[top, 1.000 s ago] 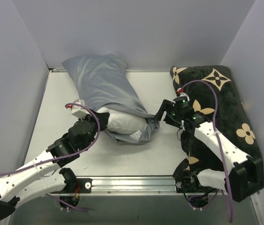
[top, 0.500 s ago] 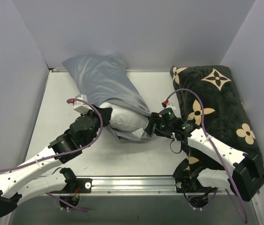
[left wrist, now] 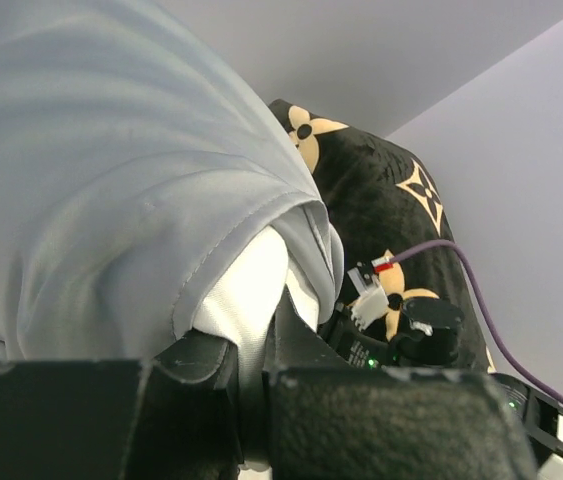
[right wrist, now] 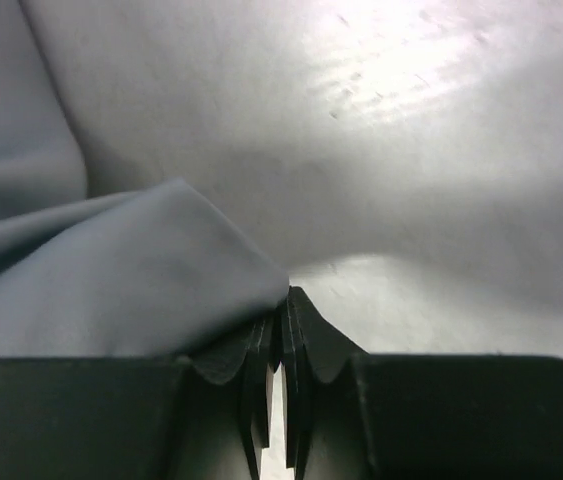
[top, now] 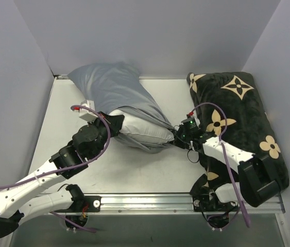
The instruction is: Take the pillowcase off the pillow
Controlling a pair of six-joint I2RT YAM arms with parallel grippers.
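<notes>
1. The left gripper is clenched on a nub of white pillow, which runs down between its two fingers. The hem of the grey-blue pillowcase curls back just above those fingers, so the mouth of the case sits right at this tool.
2. The right gripper is pinched tight on a pointed fold of the pillowcase. Its jaws meet with only cloth between them, and the bare table lies just beyond the tips.
3. From above, the two tools face each other across the near end of the bundle. The left gripper is on one side and the right gripper on the other, with taut cloth stretched towards the right one.
4. Beyond both tools, the pillowcase runs away towards the far wall, plump and full. The pillow is therefore almost wholly inside it, with only the end between the two tools bared.
5. Behind the right gripper lies the black cushion, which plays no part in the task.
6. I judge the task barely begun. Both grips are made, one on the filling and one on the cover, but nearly the whole length of the case is yet to be drawn off.
</notes>
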